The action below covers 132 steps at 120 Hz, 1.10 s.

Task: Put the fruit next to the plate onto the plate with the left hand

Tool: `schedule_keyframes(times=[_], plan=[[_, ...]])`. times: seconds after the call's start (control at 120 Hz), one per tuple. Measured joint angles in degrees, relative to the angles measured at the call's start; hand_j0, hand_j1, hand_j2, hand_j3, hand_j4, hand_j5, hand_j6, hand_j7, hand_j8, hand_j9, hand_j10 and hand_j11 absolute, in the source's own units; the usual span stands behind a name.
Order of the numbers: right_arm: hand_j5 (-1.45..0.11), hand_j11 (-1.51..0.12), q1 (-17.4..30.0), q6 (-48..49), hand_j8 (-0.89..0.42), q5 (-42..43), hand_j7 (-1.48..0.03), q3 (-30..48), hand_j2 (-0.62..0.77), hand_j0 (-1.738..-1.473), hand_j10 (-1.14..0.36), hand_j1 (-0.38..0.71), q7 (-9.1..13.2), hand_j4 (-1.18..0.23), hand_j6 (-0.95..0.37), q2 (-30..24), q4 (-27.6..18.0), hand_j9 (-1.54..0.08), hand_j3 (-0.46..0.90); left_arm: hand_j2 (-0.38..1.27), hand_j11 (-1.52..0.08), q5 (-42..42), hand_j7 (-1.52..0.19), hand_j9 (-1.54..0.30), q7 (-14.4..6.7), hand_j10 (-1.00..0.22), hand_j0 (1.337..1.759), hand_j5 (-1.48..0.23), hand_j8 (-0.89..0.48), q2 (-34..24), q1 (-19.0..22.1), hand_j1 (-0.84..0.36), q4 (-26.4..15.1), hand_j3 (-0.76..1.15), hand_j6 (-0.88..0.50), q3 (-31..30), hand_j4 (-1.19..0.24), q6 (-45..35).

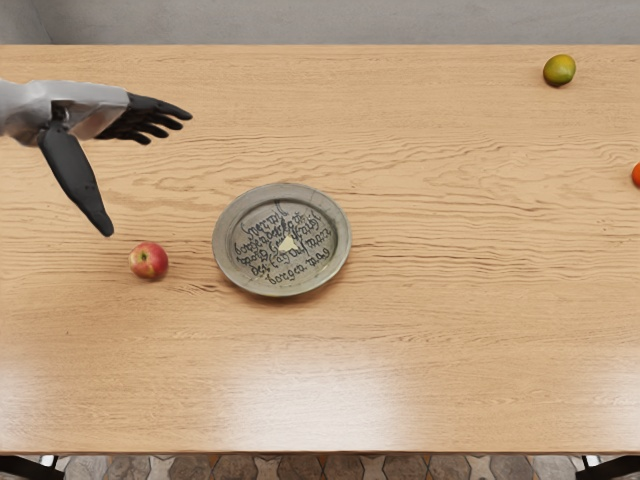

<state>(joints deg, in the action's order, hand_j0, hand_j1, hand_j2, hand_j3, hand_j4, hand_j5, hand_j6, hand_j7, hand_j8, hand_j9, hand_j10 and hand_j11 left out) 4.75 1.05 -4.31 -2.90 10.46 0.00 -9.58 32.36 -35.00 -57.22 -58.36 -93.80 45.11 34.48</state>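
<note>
Aloft, left robot hand (112,122) open-fingered and empty; round red apple (148,260) beside lettered grey plate (224,246).

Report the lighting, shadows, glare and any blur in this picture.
Head view: soft, even light; a pale sheen washes the table near its front edge; the plate and apple cast only faint contact shadows; all is sharp, the left hand included; an orange object is cut by the right edge.
</note>
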Motion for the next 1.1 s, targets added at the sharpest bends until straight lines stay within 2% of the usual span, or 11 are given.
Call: schedule_keyframes(times=[0.2,0.25,0.333,0.392,0.442,0.558,0.7,0.908,1.1], plan=[[0.00,0.00,0.0,0.0,0.00,0.0,0.00,0.0,0.00,-1.658,0.00,-0.35,0.0,0.00,0.00,0.0,0.0,0.00,0.00,0.01,-0.08,-0.6,-0.08,-0.08,0.0,-0.06,1.658,-0.08,-0.07,-0.8,-0.1,0.28,-0.1,0.00,-0.07,0.4,-0.06,0.5],[0.00,0.00,0.0,0.0,0.00,0.0,0.00,0.0,0.00,-1.658,0.00,-0.35,0.0,0.00,0.00,0.0,0.0,0.00,0.00,0.01,-0.08,1.6,-0.08,-0.08,0.0,-0.06,1.658,-0.08,-0.06,-0.5,0.1,0.28,-0.6,0.00,-0.06,0.2,-0.06,0.5],[0.00,0.00,0.0,0.0,0.00,0.0,0.00,0.0,0.00,-1.658,0.00,-0.35,0.0,0.00,0.00,0.0,0.0,0.00,0.00,0.01,-0.08,8.6,-0.08,-0.08,0.0,-0.06,1.658,-0.08,-0.06,2.4,1.2,0.28,-2.6,0.00,-0.06,-0.2,-0.06,0.5],[0.00,0.00,0.0,0.0,0.00,0.0,0.00,0.0,0.00,-1.658,0.00,-0.35,0.0,0.00,0.00,0.0,0.0,0.00,0.00,0.01,-0.08,16.8,-0.08,-0.08,0.0,-0.06,1.658,-0.08,-0.07,7.4,3.9,0.28,-3.4,0.00,-0.07,-1.5,-0.07,0.5],[0.00,0.00,0.0,0.0,0.00,0.0,0.00,0.0,0.00,-1.658,0.00,-0.35,0.0,0.00,0.00,0.0,0.0,0.00,0.00,0.02,-0.09,23.6,-0.09,-0.09,0.0,-0.07,1.658,-0.09,-0.07,9.4,6.0,0.27,-3.8,0.00,-0.07,-2.6,-0.07,0.5],[0.00,0.00,-0.1,0.0,0.00,0.0,0.00,0.0,0.00,-1.658,0.00,-0.35,0.0,0.00,0.00,0.0,0.0,0.00,0.00,0.02,-0.15,35.6,-0.15,-0.15,0.0,-0.12,1.658,-0.15,-0.12,10.5,11.7,0.21,-4.7,0.00,-0.12,-3.8,-0.12,-2.0],[0.00,0.00,-0.1,0.0,0.00,0.0,0.00,0.0,0.00,-1.658,0.00,-0.35,0.0,0.00,0.00,0.0,0.0,0.00,0.00,0.03,-0.21,46.6,-0.21,-0.21,0.0,-0.16,1.658,-0.21,-0.17,11.5,12.2,0.16,-5.7,0.00,-0.17,-9.0,-0.17,-11.7],[0.00,0.00,-0.1,0.0,0.00,0.0,0.00,0.0,0.00,-1.658,0.00,-0.35,0.0,0.00,0.00,0.0,0.0,0.00,0.00,0.06,-0.35,52.0,-0.35,-0.35,0.0,-0.27,1.658,-0.35,-0.27,11.5,12.5,0.03,-5.8,0.00,-0.28,-18.0,-0.27,-21.7],[0.00,0.00,-0.1,0.0,0.00,0.0,0.00,0.0,0.00,-1.658,0.00,-0.35,0.0,0.00,0.00,0.0,0.0,0.00,0.00,0.07,-0.40,53.1,-0.40,-0.40,0.0,-0.31,1.658,-0.40,-0.31,11.3,13.4,-0.01,-5.4,0.00,-0.31,-21.9,-0.31,-25.3]])
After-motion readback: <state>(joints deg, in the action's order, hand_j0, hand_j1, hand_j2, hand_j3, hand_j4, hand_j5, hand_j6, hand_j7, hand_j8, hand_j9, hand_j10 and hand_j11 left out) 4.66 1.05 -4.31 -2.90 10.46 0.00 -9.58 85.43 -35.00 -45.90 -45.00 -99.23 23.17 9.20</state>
